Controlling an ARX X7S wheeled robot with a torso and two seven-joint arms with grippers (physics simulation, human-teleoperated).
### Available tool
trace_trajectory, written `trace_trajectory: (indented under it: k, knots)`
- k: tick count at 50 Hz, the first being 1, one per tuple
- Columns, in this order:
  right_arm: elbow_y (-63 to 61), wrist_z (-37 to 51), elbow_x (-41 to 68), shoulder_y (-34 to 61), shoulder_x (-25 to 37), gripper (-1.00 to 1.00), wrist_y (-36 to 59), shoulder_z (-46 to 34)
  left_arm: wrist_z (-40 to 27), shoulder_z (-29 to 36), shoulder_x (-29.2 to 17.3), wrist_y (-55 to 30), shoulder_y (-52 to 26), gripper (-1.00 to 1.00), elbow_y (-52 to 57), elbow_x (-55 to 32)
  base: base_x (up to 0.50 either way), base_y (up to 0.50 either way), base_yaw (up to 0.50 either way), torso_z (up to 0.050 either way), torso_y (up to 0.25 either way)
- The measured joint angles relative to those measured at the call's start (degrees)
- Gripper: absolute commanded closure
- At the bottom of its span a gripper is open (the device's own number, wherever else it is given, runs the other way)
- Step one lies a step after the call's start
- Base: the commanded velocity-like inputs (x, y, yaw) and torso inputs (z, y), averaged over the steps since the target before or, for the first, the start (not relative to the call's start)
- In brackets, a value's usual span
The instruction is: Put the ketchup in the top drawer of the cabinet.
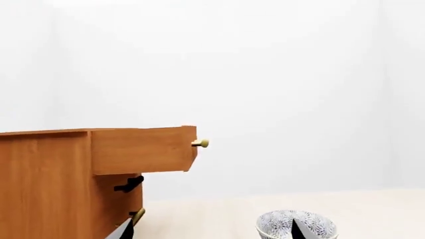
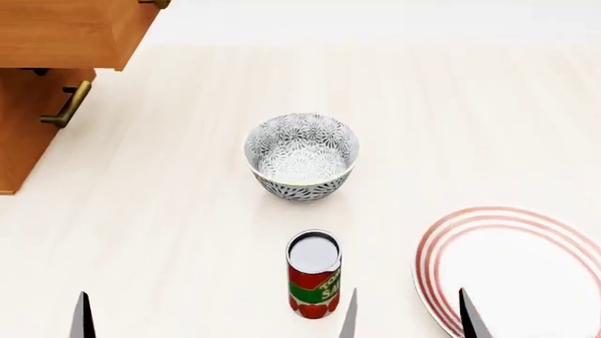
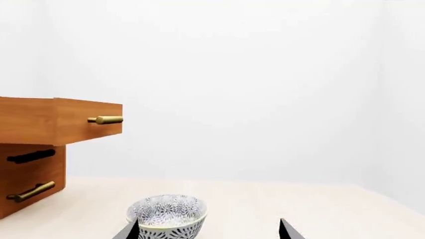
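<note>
The ketchup (image 2: 313,282), a red-labelled tin with a silver top, stands upright on the table near the front, in the head view only. The cabinet (image 2: 24,127) stands at the far left. Its top drawer (image 2: 66,32) is pulled out, with its brass handle (image 1: 201,143) seen end-on. My right gripper (image 2: 409,317) is open and empty. Its left fingertip (image 2: 350,313) is just right of the can and apart from it. My left gripper (image 1: 211,231) is open and empty. Only one of its fingertips (image 2: 83,313) shows in the head view, at the front left.
A patterned grey-white bowl (image 2: 302,156) stands in the middle of the table, beyond the can. A white plate with red rings (image 2: 441,246) lies at the front right, partly under my right gripper. The lower drawer's brass handle (image 2: 66,104) sticks out below the open drawer.
</note>
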Motion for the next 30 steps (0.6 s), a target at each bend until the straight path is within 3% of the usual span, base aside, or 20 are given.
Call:
trace_trajectory:
  k: [25, 30]
  knots:
    - [-2.0, 1.6, 1.1, -1.0, 1.9, -1.00, -0.1, -1.3, -2.4, 1.8, -2.0, -0.7, 0.6, -1.00, 2.3, 0.4, 0.50, 0.00, 0.00, 0.000, 0.000]
    - [-1.9, 2.1, 1.1, -1.0, 2.2, -1.00, -0.3, -1.5, -2.7, 2.1, -2.2, -0.8, 0.5, -1.00, 2.3, 0.2, 0.02, 0.30, 0.00, 0.000, 0.000]
